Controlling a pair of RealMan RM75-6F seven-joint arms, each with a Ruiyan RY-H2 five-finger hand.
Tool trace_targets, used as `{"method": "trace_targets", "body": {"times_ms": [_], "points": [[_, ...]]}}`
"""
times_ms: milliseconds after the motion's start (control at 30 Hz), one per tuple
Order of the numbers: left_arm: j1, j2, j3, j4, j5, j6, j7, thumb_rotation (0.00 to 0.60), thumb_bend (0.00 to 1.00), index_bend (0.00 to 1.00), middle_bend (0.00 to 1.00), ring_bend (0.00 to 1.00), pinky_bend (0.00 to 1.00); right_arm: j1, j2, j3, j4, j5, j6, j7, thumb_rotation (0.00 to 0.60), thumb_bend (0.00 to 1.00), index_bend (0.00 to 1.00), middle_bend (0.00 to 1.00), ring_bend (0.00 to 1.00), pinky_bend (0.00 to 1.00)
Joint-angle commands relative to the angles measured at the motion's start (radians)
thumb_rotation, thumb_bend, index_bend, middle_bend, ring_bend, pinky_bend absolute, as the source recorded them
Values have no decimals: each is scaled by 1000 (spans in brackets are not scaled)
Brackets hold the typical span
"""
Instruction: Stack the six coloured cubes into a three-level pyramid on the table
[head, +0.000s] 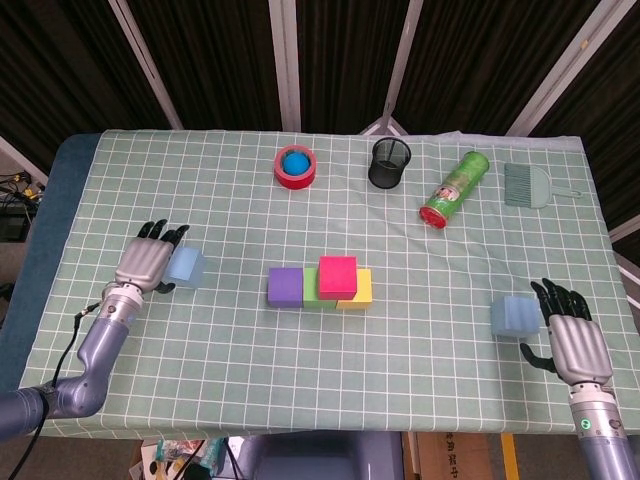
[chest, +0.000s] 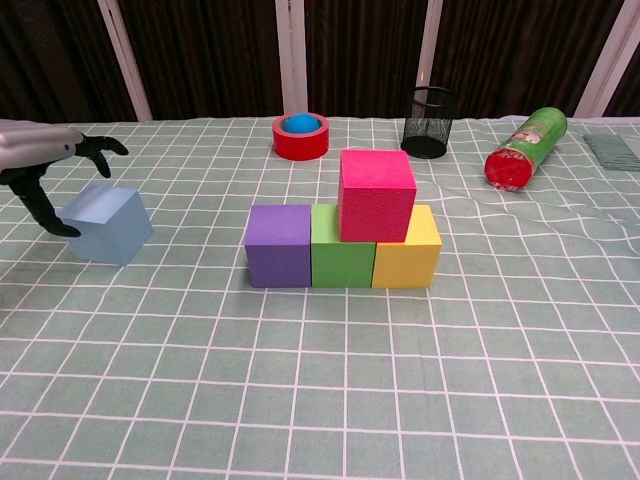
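Chest view shows my left hand (chest: 45, 165) open beside the light-blue cube (chest: 105, 224), left of the pink cube (chest: 376, 194); next I grasp it.

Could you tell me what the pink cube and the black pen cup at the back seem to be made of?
The pink cube looks like foam: matte, finely grainy faces with soft edges. The pen cup looks like black wire mesh, probably metal, since the cloth and curtain show through its wall.
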Motion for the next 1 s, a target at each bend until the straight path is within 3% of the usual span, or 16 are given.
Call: {"method": "trace_targets", "body": {"times_ms": [33, 500, 700, 1000], "points": [[-1, 1, 0, 4, 4, -5, -5, 600, 243, 0, 213, 0, 65, -1, -1, 0, 0, 0, -2, -2, 600, 306, 0, 0, 0, 0], [-25, -1, 7, 44, 24, -60, -24, 600, 243, 0, 203, 0, 66, -7, -4, 9, -1, 7, -10, -11, 600, 305, 0, 0, 0, 0], [-33, 10, 14, 51, 41, -88, -41, 600, 306, 0, 176, 0, 66, -9, -5, 10, -3, 8, -14, -13, 600, 306, 0, 0, 0, 0], [-37, 9, 24, 72, 63, -108, -65, 600, 312, 0, 172, 0, 66, -10, -4, 12, -5, 9, -24, -12, 600, 306, 0, 0, 0, 0]]}}
